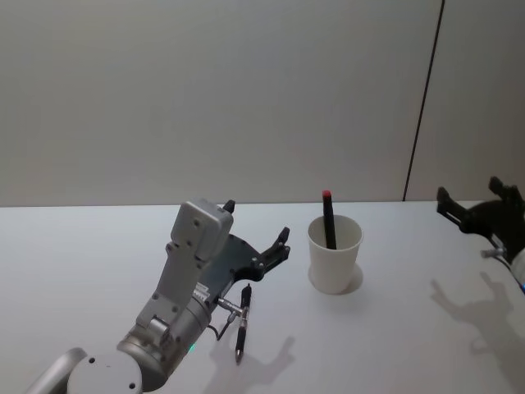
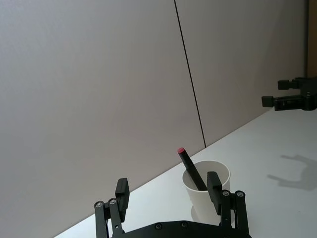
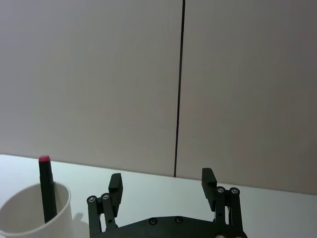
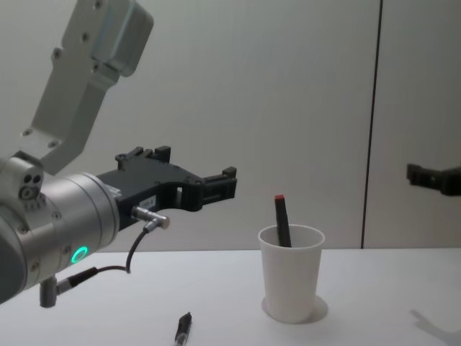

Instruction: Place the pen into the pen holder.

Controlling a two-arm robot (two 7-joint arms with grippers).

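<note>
Fingers (image 2: pixel 214 187) on left gripper (image 2: pixel 167 182) spread empty near pen holder (image 1: pixel 335 264), pen (image 1: pixel 328 215) standing inside; right gripper (image 3: pixel 161 177) likewise spread

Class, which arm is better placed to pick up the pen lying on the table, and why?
Left. The left hand, open, hovers near the lying pen, left of the pen holder; the right hand is far off on the other side.
</note>
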